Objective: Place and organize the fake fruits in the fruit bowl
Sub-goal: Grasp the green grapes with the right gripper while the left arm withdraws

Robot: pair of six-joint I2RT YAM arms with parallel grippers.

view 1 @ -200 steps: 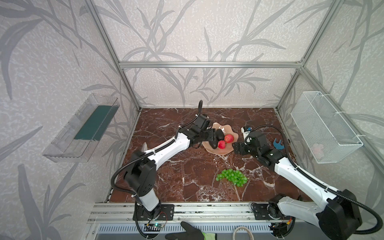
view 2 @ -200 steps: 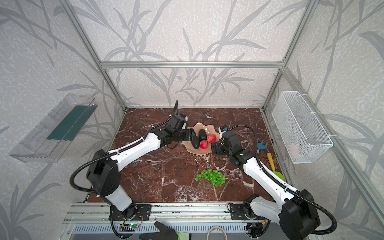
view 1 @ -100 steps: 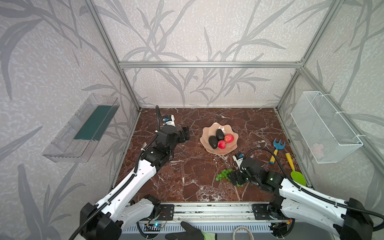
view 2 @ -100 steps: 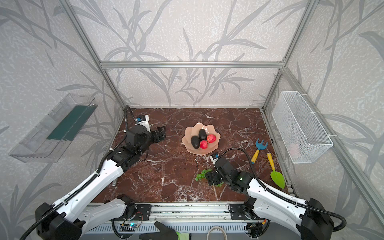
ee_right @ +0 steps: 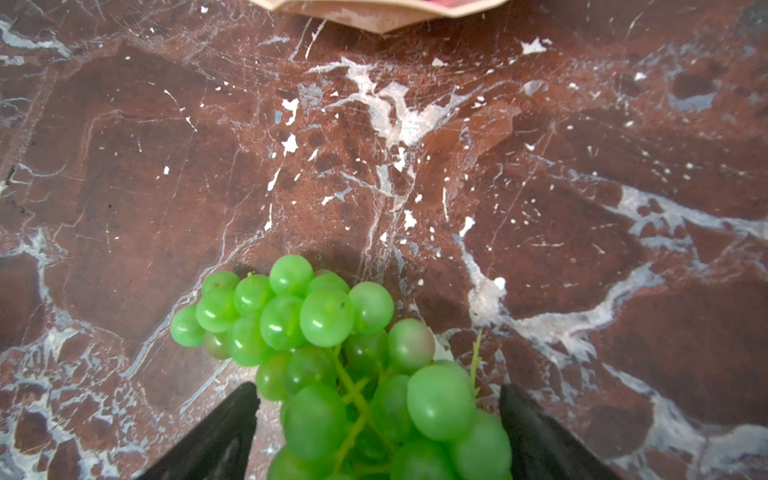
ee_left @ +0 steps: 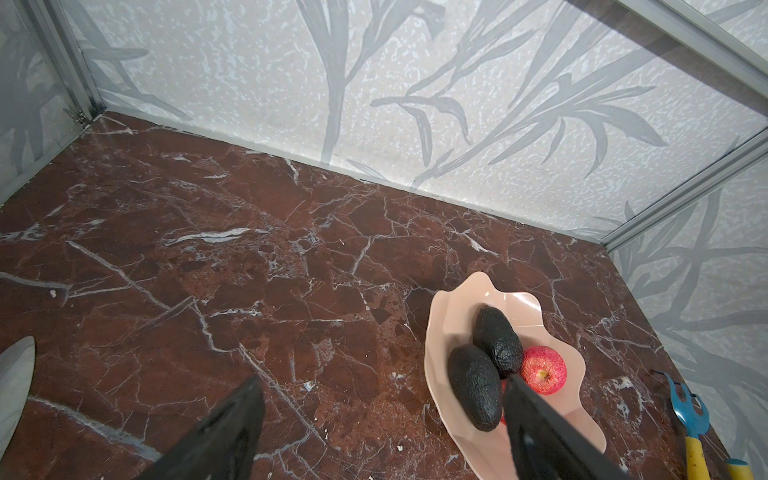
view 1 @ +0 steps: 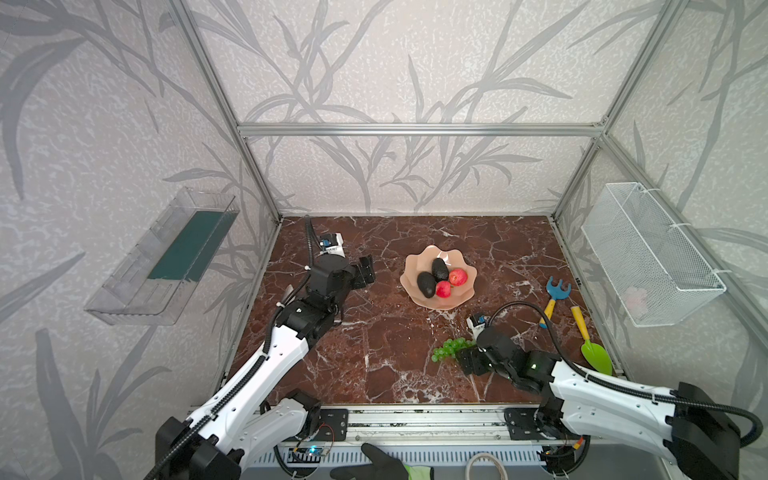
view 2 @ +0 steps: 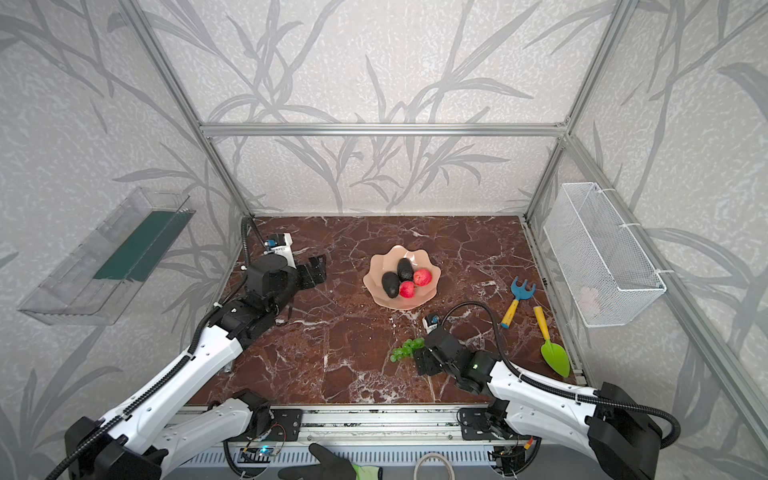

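Note:
The peach-pink fruit bowl [view 1: 453, 301] [view 2: 415, 301] stands mid-table and holds two dark avocados [view 1: 427, 284] [view 1: 439, 269] and two red apples [view 1: 457, 277] [view 1: 443, 289]. The green grapes [view 1: 451, 349] [view 2: 406, 349] lie on the marble in front of the bowl. My right gripper [view 1: 462, 358] [ee_right: 378, 390] is open, its fingers on either side of the bunch's near end. My left gripper [view 1: 365, 272] [ee_left: 382, 382] hangs open and empty to the left of the bowl. In the left wrist view one finger hides most of the nearer apple.
A blue hand rake [view 1: 555, 297] and a green trowel [view 1: 592, 345] lie at the right of the table. A white wire basket [view 1: 648, 257] hangs on the right wall, a clear tray [view 1: 162, 262] on the left wall. An empty glove lies at the front edge.
Both arms have left the bowl. The left one drew back to the left with its jaws wider. The right one dropped to the grapes at the front and its jaws narrowed slightly.

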